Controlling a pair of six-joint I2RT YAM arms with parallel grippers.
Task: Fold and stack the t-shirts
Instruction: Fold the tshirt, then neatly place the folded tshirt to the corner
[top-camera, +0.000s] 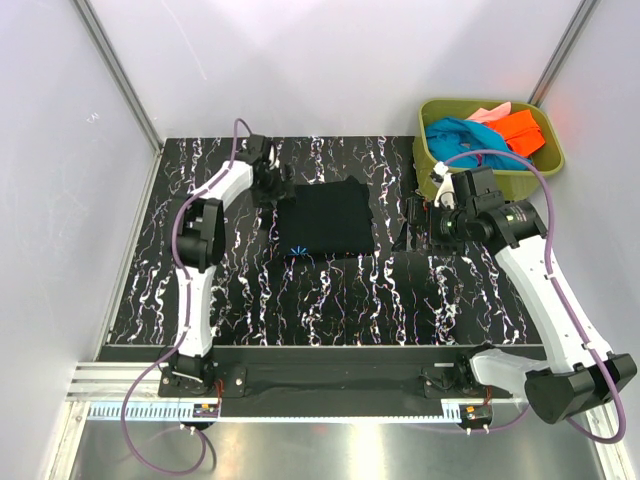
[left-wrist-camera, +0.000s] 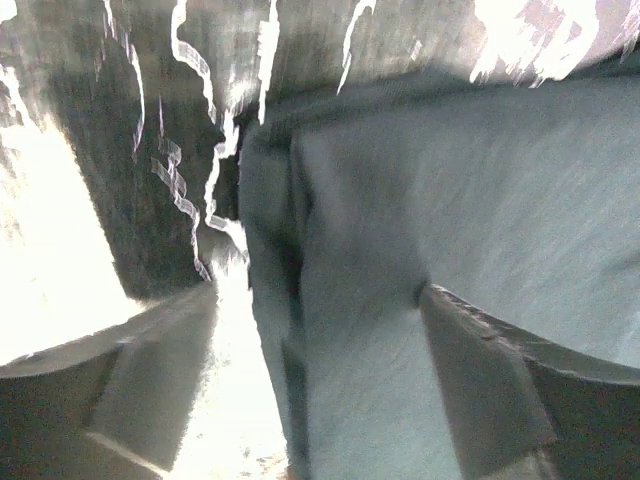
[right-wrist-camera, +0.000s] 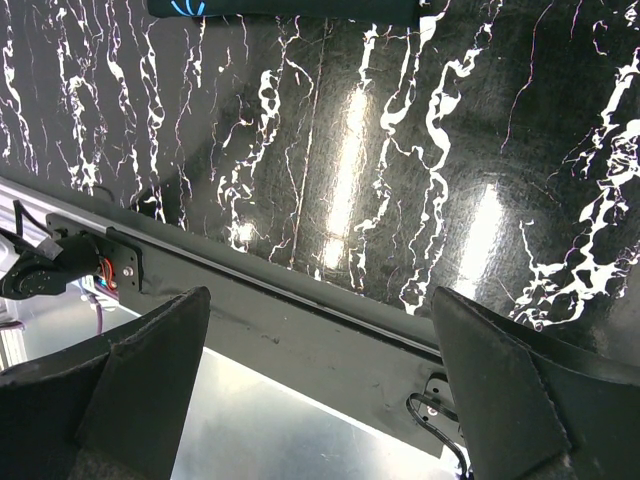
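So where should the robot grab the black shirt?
Probably its left edge, from the left side: the black shirt lies flat, so only an edge can be pinched, and the left pincer is open right there.

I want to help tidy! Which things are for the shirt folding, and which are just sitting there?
For the job: black t-shirt, blue t-shirt, orange t-shirt, pink t-shirt.
Just sitting there: green tub, table.

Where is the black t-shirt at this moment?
In the top external view, the black t-shirt lies folded flat near the middle of the table, a little toward the far edge and to the left of the green tub.
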